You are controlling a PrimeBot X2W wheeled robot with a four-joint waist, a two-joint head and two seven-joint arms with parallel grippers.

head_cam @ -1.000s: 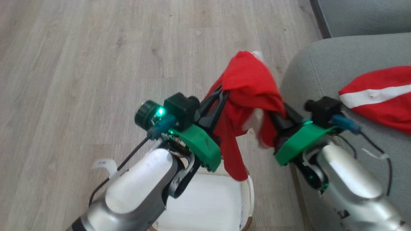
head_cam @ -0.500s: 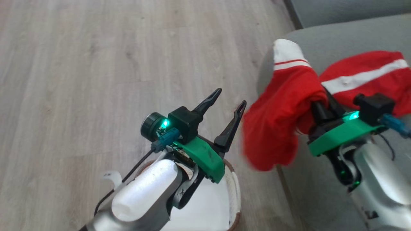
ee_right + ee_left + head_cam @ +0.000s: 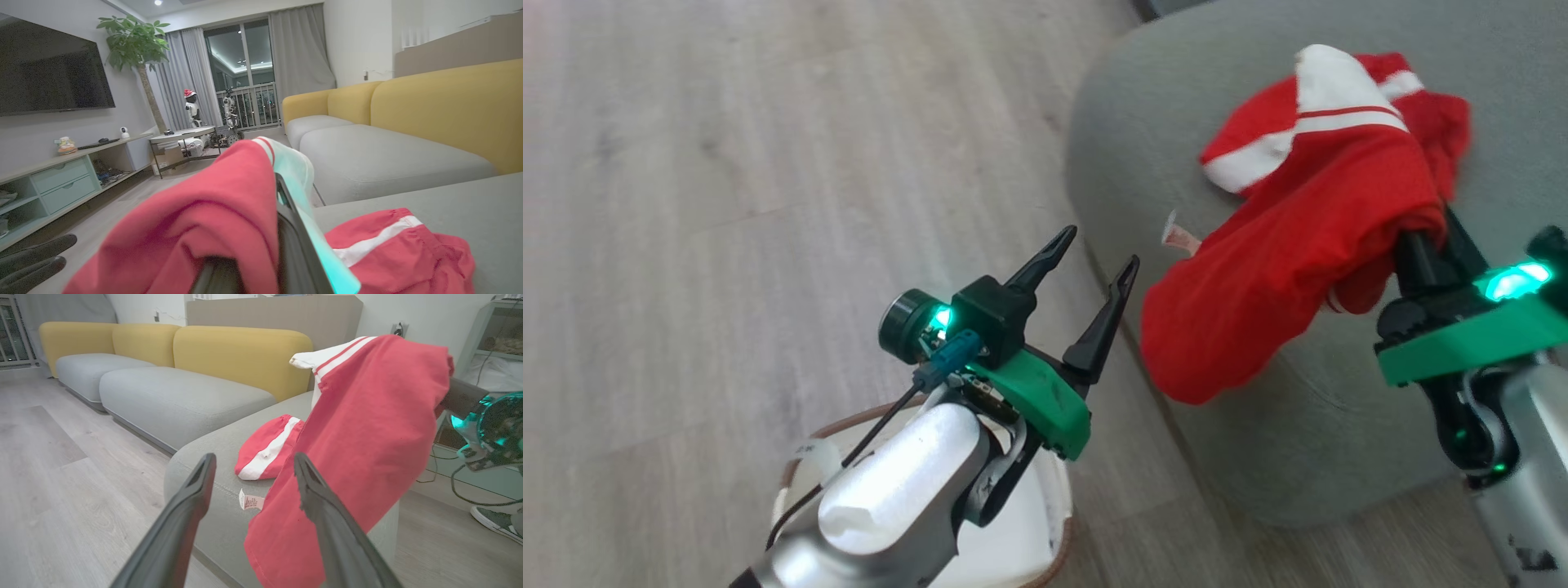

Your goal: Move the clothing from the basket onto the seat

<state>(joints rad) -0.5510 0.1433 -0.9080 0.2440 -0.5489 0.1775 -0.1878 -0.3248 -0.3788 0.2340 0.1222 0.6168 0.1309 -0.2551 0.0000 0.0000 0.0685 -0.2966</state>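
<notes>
A red piece of clothing (image 3: 1282, 278) with a white sleeve hangs from my right gripper (image 3: 1419, 238), which is shut on it just above the grey seat (image 3: 1160, 114). The cloth drapes over the seat's front corner and hides the fingertips. In the right wrist view one dark finger (image 3: 294, 241) shows under the red fabric (image 3: 204, 220). A second red garment with a white band (image 3: 265, 449) lies on the seat (image 3: 204, 465) behind it. My left gripper (image 3: 1098, 247) stands open and empty left of the hanging cloth, above the cream basket (image 3: 1058, 510).
Wooden floor (image 3: 727, 204) spreads to the left of the seat. A sofa with yellow backs (image 3: 241, 351) and grey cushions stands beyond. A shoe (image 3: 496, 522) rests on the floor at the right. A TV cabinet (image 3: 65, 175) lines the far wall.
My left gripper opened and let go of the red garment. The right gripper carried it rightwards over the seat. The head camera has turned right.
</notes>
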